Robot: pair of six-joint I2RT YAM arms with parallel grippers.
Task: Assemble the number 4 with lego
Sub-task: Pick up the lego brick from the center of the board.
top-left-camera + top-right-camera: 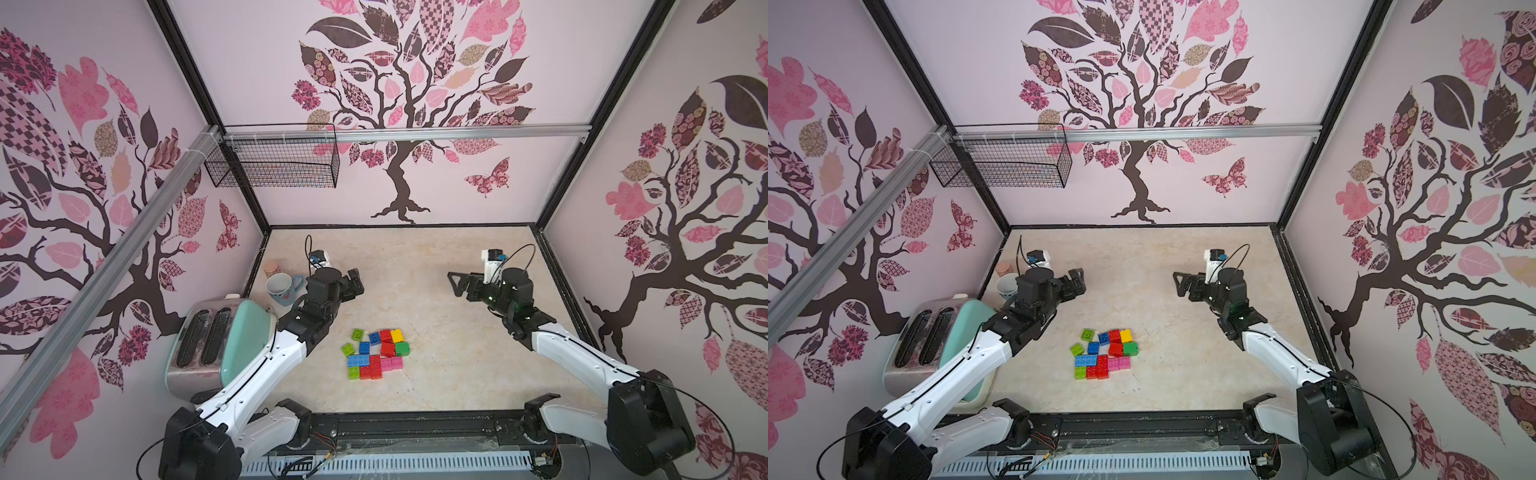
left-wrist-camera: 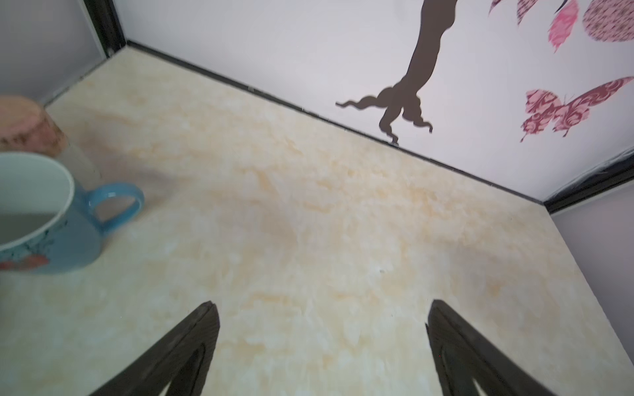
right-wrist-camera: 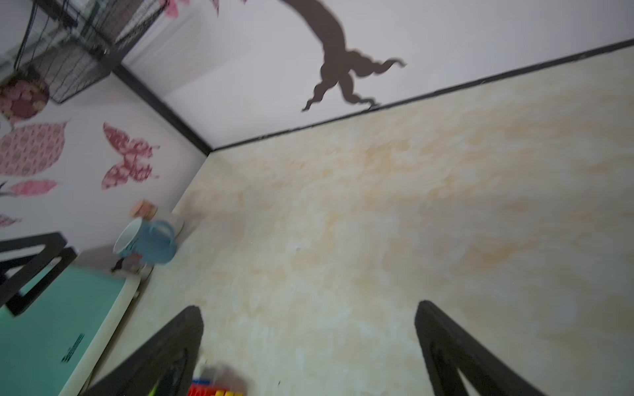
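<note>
The marbled counter (image 1: 457, 374) is mostly bare. A mint-and-steel toaster (image 1: 216, 340) sits at eight o'clock, pushed aside from the working area. The left gripper (image 1: 356, 283) at eleven and the right gripper (image 1: 455, 284) at one hang with jaws spread and nothing between them, both in motion, clear of the bricks. A blue mug (image 1: 280, 289) stands at ten. The lego (image 1: 376, 353) lies bunched flat just toward six from centre. I can't read a 4 in it.

Open tabletop, clutter along the left wall
The tabletop (image 1: 436, 291) is bare behind, right of and in front of the lego (image 1: 376, 353), and between the left hand (image 2: 322, 303) and right hand (image 3: 308, 306). A toaster (image 1: 216, 345), blue mug (image 1: 280, 289) and cork-topped jar (image 1: 271, 268) crowd the left wall.
</note>
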